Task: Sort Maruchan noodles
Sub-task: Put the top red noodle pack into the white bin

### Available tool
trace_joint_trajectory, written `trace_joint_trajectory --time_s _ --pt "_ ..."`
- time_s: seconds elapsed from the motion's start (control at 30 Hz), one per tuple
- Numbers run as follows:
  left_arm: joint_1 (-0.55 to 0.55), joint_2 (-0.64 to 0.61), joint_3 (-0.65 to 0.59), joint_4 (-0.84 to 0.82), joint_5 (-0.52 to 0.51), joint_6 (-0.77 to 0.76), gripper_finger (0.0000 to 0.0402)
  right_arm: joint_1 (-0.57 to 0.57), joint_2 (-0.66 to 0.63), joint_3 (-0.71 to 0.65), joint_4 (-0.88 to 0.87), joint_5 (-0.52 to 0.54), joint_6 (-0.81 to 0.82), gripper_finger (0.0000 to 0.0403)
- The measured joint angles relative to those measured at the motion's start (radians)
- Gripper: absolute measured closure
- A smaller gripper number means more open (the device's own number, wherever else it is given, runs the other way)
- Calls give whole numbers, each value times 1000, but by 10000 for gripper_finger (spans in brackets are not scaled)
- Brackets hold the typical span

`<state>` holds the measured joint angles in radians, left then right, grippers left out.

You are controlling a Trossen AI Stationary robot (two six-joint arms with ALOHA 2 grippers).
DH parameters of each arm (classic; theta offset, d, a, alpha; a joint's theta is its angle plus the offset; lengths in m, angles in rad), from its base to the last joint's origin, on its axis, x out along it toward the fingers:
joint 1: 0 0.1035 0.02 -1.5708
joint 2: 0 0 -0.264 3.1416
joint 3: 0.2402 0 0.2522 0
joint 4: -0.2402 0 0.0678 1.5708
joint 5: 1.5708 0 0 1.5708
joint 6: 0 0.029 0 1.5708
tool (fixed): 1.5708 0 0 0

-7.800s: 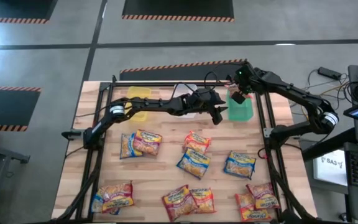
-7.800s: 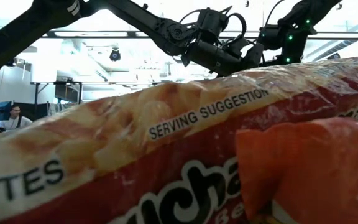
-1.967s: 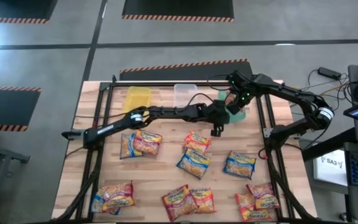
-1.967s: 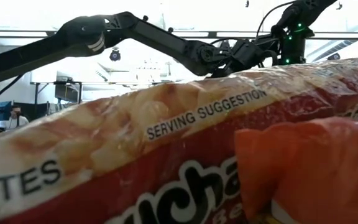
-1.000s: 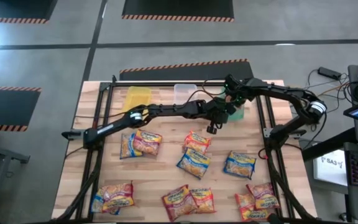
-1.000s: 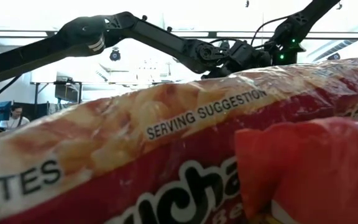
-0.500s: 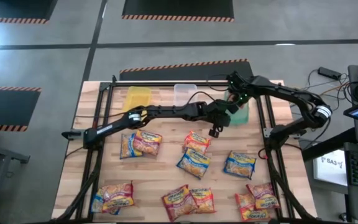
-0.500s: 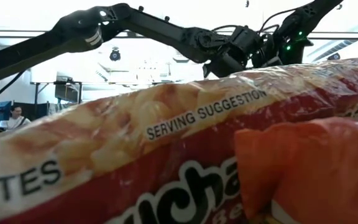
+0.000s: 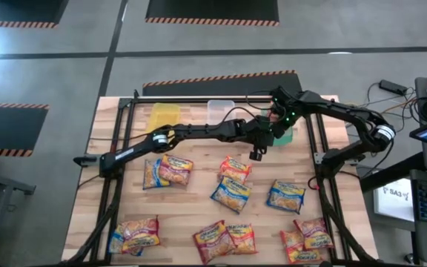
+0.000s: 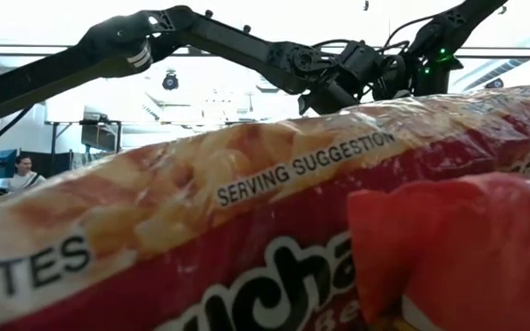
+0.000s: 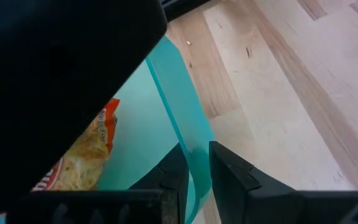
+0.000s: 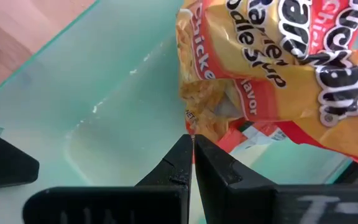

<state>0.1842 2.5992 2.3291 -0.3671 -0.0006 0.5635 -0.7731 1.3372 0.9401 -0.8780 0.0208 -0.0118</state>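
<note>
The left gripper [image 9: 262, 141] reaches across the far side of the wooden table [image 9: 191, 200] to the translucent green plastic bin [image 9: 284, 133]. In the left wrist view its two dark fingers [image 11: 229, 171] straddle the thin green wall of that bin [image 11: 179, 106], one on each side, with a narrow gap between them; whether they press the wall cannot be told. An orange glossy plastic Maruchan ramen packet [image 11: 79, 155] lies inside the bin, just beside the left gripper's inner finger.

The right gripper [image 9: 279, 119] is over the same bin. In the right wrist view its fingers [image 12: 166, 171] are closed together, meeting right at a lower corner of the orange packet [image 12: 266, 68], which lies against the bin's pale green floor [image 12: 98, 106]; whether the corner is pinched between them cannot be told.

The remaining packets [image 9: 232, 182], blue-and-yellow, red and orange, lie scattered over the middle and near parts of the table, well apart from both grippers. A yellow plastic bin [image 9: 163, 116] and a clear plastic bin [image 9: 220, 111] stand along the far edge, beside the green one. One red packet [image 10: 247, 239] fills the low view.
</note>
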Motion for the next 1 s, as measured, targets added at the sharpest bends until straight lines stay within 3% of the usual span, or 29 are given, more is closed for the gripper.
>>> trace_joint_trajectory --time_s 0.27,0.7,1.0 --pt "-1 6 14 3 8 -21 357 0 -25 0 -7 6 -5 394" --pt "0 8 13 34 8 -52 250 0 -49 0 -15 5 -18 394" --pt "-3 -31 14 26 9 -85 239 0 -114 3 -48 -3 -20 394"
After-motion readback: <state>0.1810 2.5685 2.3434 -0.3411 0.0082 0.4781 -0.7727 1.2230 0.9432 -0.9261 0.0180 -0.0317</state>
